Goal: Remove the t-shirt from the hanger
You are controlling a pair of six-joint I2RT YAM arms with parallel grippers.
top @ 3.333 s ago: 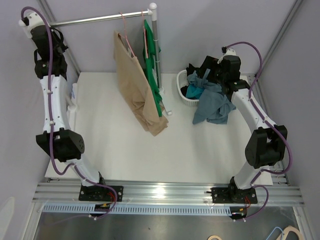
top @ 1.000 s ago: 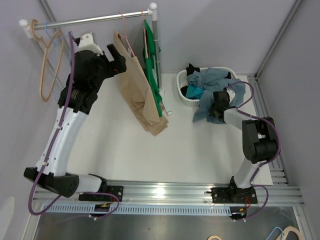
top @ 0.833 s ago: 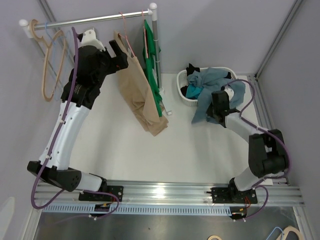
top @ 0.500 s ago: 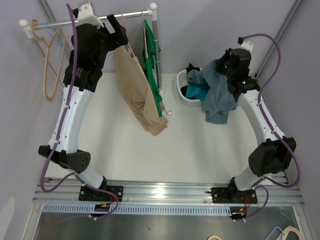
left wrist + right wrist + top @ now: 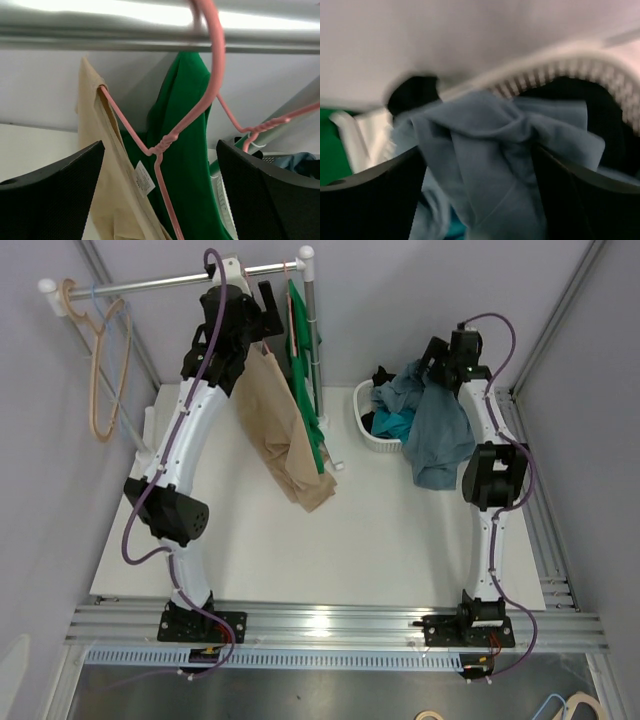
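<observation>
A beige t-shirt (image 5: 282,430) (image 5: 107,165) hangs on a pink hanger (image 5: 161,148) from the metal rail (image 5: 150,282) (image 5: 100,35). Behind it a green t-shirt (image 5: 306,390) (image 5: 186,125) hangs on a second pink hanger (image 5: 260,125). My left gripper (image 5: 258,302) (image 5: 160,145) is open just below the rail, its fingers on either side of the first hanger's twisted neck and not touching it. My right gripper (image 5: 440,355) (image 5: 477,155) is open over the white basket (image 5: 362,405), with a blue-grey t-shirt (image 5: 440,430) (image 5: 485,150) loose between its fingers.
Bare hangers (image 5: 105,370) hang at the rail's left end. The rail's white post (image 5: 312,330) stands beside the green t-shirt. The basket rim (image 5: 580,67) holds dark and teal clothes, and the blue-grey t-shirt spills over its right side onto the white table (image 5: 230,530).
My left arm has swung right along the rail to the pink hanger. My right arm lifted the blue-grey t-shirt above the basket, and its jaws are still open.
</observation>
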